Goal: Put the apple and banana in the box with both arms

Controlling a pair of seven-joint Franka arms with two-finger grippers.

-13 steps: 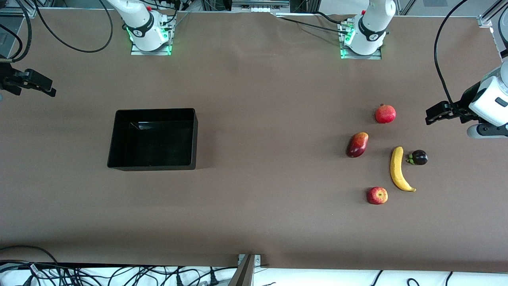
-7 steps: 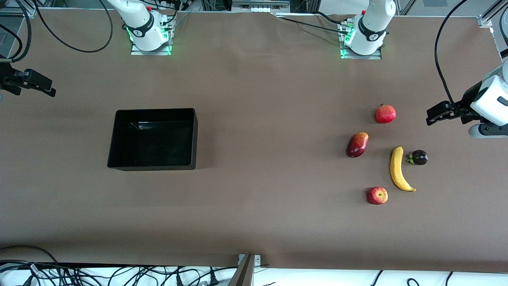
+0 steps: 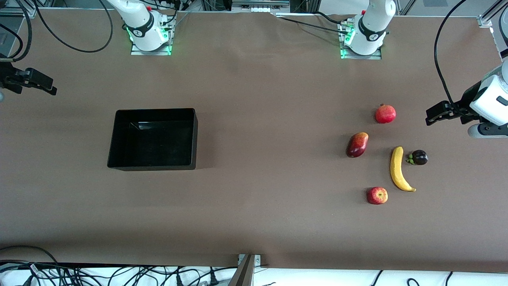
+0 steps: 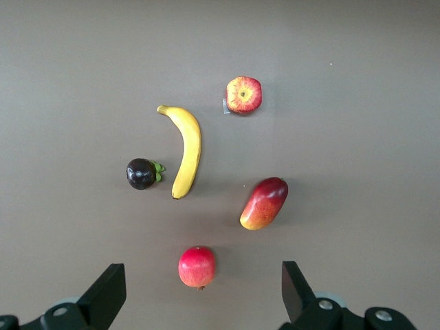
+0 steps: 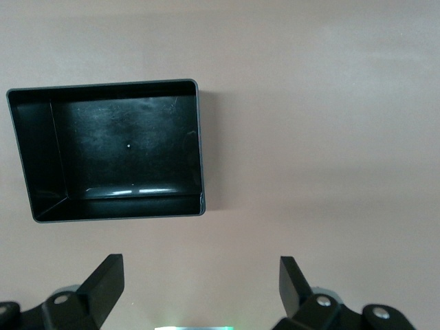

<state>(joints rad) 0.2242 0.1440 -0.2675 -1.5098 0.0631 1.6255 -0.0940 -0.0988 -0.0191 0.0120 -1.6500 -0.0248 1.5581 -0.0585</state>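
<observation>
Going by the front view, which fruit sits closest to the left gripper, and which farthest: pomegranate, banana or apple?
From the open left gripper, at its arm's end of the table:
1. Pomegranate, farthest from the camera.
2. Banana, between the other two.
3. Apple, nearest the camera.

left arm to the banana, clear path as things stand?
Probably yes. The left gripper hangs open above the table's left-arm end; the banana lies uncovered, with only the small dark purple fruit close beside it.

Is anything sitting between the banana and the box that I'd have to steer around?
Possibly the mango. The banana lies toward the left arm's end, with the mangosteen right beside it and the mango near its boxward side, slightly farther from the camera. From there to the box, only bare table.
</observation>
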